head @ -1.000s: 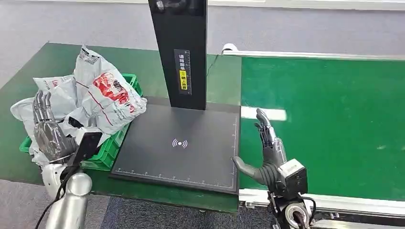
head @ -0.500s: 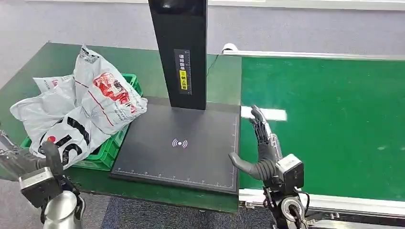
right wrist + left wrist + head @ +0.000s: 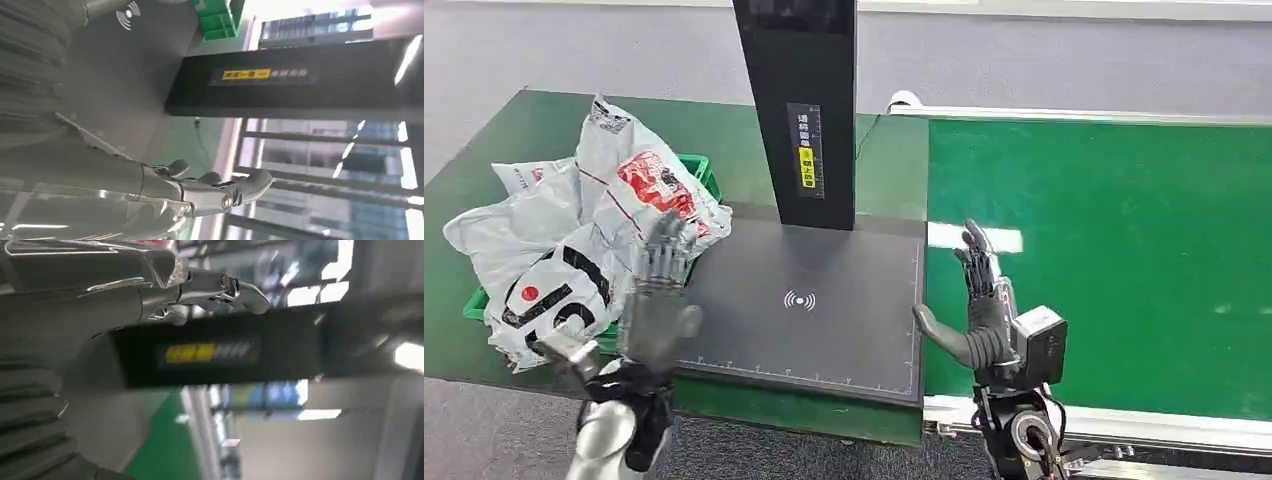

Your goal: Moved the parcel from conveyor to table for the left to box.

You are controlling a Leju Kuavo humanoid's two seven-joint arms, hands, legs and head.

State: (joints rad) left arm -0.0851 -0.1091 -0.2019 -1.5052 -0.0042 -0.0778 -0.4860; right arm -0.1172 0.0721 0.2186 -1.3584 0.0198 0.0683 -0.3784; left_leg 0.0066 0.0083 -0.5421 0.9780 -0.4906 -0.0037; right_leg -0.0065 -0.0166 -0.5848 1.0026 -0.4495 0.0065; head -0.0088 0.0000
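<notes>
Several white plastic parcels [image 3: 574,240] with red and black print are heaped in and over a green crate [image 3: 649,305] at the table's left. My left hand [image 3: 659,295] stands upright at the left front edge of the black scanner plate [image 3: 824,310], fingers straight and apart, holding nothing; its fingers [image 3: 210,287] show before the white parcels. My right hand [image 3: 979,320] is raised at the plate's right edge beside the green conveyor [image 3: 1114,260], fingers [image 3: 215,192] spread, holding nothing.
A black scanner post [image 3: 799,110] with a yellow label rises from the back of the plate. The conveyor's metal rail [image 3: 1104,425] runs along the near edge. Green table [image 3: 534,130] stretches behind the crate; grey floor lies beyond.
My left hand has swung from low at the table's left front corner up and right to the plate's left edge. The right hand has barely shifted. The parcels stay put.
</notes>
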